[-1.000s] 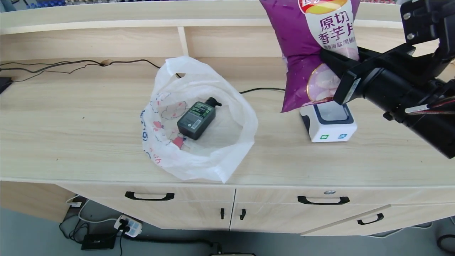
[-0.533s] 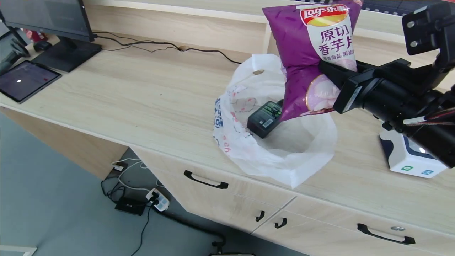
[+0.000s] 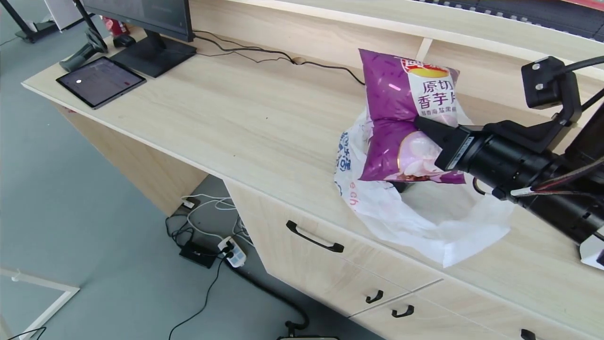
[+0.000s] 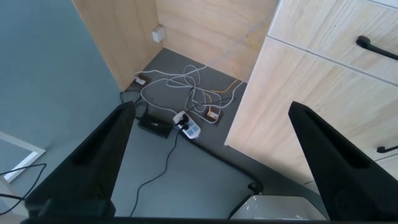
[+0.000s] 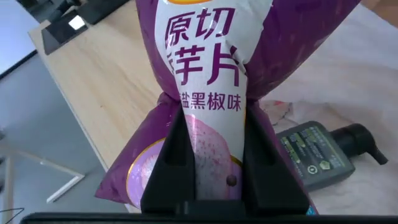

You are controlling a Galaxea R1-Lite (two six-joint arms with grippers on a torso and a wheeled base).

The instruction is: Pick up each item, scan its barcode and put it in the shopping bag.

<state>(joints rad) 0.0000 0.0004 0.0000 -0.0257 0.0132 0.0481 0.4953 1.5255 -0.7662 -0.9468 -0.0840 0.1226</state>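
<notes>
The chip bag (image 3: 396,141) hides nearly all of the dark bottle (image 5: 320,155) lying in the shopping bag (image 3: 424,222) in the head view. The white scanner (image 3: 593,252) is cropped at the counter (image 3: 236,108)'s right edge, and the monitor (image 3: 141,12) at the top.

Right pincer (image 5: 214,124) clamped on chip bag (image 3: 396,94); left pincer (image 4: 211,111) spread wide.

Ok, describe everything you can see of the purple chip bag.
The chip bag is a glossy purple pillow pack with a pale panel of print down its front and a round picture near the bottom. It stands upright, pinched in at its lower middle by the right gripper, which squeezes it from both sides. It hangs over the open mouth of the white shopping bag, above the dark pump bottle lying inside. Whether its bottom edge touches the plastic cannot be told.
</notes>
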